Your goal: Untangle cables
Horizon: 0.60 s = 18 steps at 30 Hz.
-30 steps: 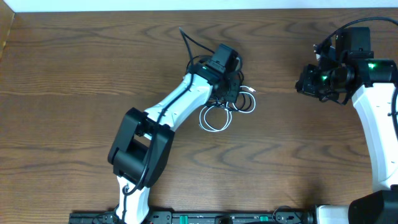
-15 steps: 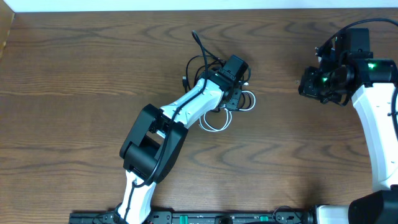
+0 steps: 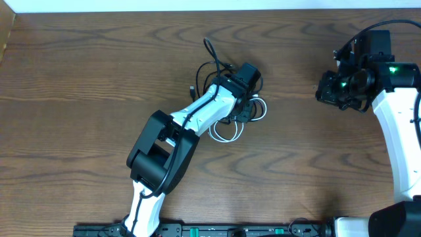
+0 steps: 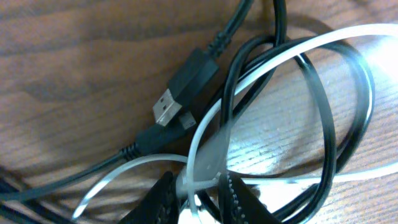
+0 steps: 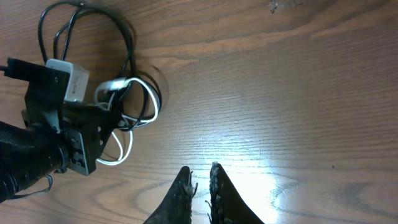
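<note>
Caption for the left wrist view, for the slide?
Left gripper closes on the white cable amid black cable loops beside a USB plug.

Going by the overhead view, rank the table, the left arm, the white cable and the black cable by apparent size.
1. table, largest
2. left arm
3. white cable and black cable: too alike to rank, both thin loops partly hidden under the arm

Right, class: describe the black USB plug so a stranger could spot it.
On the wooden table, find the left tool. Just beyond its tip lies the USB plug: a flat black block with an open metal end, unlike the round white cable and black cable.
</note>
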Motion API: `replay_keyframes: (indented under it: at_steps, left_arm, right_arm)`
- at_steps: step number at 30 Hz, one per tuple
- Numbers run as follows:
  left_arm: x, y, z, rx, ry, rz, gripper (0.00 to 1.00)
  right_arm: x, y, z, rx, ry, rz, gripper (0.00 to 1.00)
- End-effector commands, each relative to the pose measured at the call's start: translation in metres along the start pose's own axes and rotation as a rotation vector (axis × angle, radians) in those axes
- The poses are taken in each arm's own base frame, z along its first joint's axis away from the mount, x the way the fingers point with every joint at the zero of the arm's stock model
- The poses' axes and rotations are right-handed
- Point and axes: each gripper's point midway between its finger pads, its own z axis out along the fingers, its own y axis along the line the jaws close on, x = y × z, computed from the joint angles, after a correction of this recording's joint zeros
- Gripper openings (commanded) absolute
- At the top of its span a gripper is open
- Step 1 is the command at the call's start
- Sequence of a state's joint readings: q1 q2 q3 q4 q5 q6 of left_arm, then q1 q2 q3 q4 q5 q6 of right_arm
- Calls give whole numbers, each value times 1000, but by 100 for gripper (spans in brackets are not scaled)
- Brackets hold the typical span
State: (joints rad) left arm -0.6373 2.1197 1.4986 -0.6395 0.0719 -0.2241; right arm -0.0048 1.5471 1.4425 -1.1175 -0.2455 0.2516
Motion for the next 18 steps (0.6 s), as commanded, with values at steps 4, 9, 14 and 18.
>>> replay_keyframes:
  at_steps: [4, 9, 14, 18]
  left_arm:
    - [27, -4, 13, 34, 97, -2, 7]
    - [9, 2, -12, -5, 8, 1, 7]
    - [-26, -9, -91, 63, -196, -7, 7]
    - [-42, -16, -165, 134, -371, -72, 7]
  right_arm:
    - [1, -2, -1, 9, -1, -3, 7]
    - [1, -2, -1, 8, 0, -35, 7]
    - [1, -1, -1, 6, -1, -43, 7]
    - [-1, 0, -1, -2, -9, -68, 7]
